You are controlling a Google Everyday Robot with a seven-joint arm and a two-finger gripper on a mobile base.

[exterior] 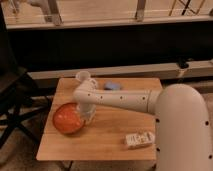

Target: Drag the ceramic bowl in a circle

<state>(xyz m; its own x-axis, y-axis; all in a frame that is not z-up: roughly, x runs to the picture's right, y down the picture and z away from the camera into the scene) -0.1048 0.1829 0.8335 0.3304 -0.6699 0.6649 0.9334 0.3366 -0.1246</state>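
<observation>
The gripper seems clamped shut on the rim of the ceramic bowl: the grasp is done, but the circle looks unfinished.

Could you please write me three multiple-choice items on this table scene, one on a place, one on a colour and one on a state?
1. Where on the table does the ceramic bowl lie?
A) at the left side, as the camera sees it
B) at the back right corner
C) in the very middle

2. What colour is the ceramic bowl?
A) blue
B) orange-red
C) green

3. How is the gripper?
A) raised high above the table
B) shut, down at the bowl's right rim
C) wide open at the table's far edge

Answers: 1 A, the bowl sits by the left edge. 2 B, its inside shows orange-red. 3 B, the arm bends down so that the gripper meets the bowl's rim.
</observation>
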